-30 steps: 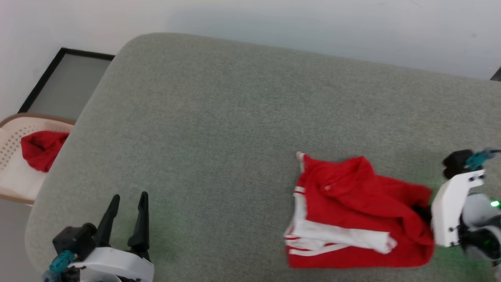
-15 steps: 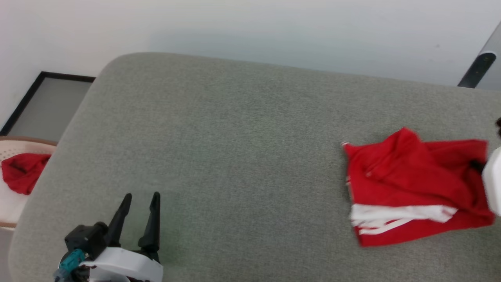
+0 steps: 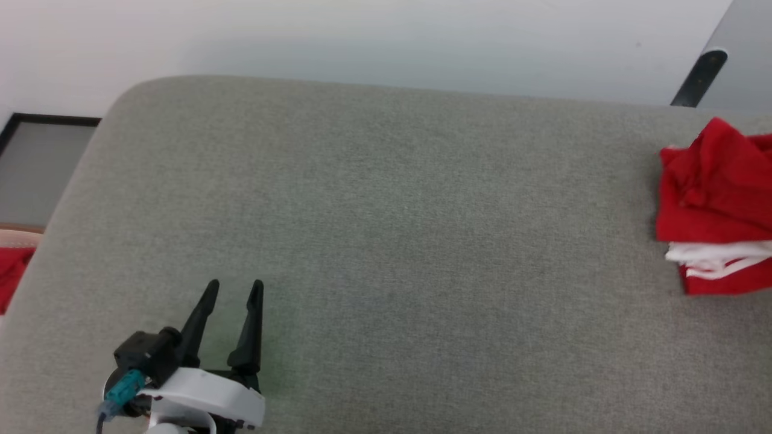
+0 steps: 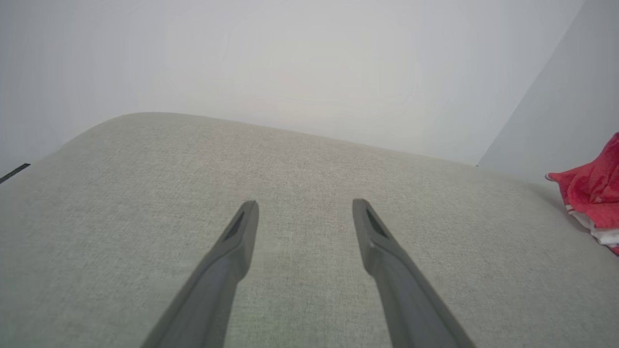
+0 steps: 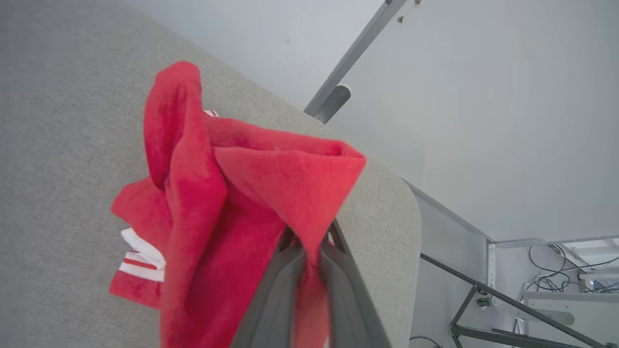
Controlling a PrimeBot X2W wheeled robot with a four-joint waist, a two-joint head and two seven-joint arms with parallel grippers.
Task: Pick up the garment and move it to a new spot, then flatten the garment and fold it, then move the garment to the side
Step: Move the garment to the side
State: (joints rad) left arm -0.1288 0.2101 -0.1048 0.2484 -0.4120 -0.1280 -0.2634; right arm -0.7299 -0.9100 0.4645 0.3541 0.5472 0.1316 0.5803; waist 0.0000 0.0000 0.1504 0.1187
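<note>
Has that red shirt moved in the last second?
Yes. The garment went rightward along the cushion, away from its left corner, held by the right claw.

garment (image 3: 715, 193) was bunched up, not flat: red folds heaped on top, with a white sleeve with red stripes poking out at its lower edge. It sat at the right end of the grey cushion (image 3: 386, 211) and was cut off by the head view's right edge. In the right wrist view, one red fold of the garment (image 5: 208, 203) was raised and pinched in the right gripper (image 5: 312, 239). The rest drooped onto the cushion.
</note>
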